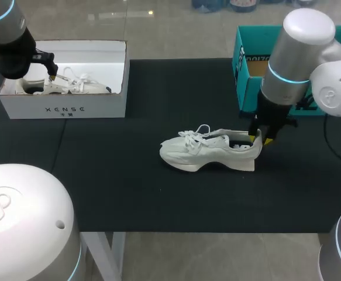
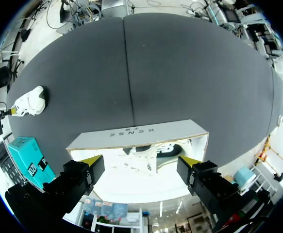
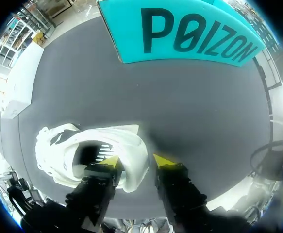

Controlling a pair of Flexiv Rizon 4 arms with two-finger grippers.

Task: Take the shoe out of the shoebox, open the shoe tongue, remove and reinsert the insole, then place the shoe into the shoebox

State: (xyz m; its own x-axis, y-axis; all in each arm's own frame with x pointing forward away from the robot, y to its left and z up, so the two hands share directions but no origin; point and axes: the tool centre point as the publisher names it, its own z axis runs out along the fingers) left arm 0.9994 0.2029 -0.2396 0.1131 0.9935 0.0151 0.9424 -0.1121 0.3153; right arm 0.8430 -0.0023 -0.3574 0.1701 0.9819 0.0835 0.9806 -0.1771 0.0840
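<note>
Shoe [image 1: 208, 151]: lies on the tabletop [image 1: 129, 187], out of the box.
Right tool [image 3: 134, 161]: at the heel; its grip I cannot tell.
Left tool [image 2: 140, 160]: spread, above white shoebox [image 1: 100, 105].
Risk: the heel may slip, then the shoe tips over.

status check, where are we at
Left gripper open over the white shoebox. Right gripper shut on heel of shoe, out on the mat. Teal box behind, apart.
</note>
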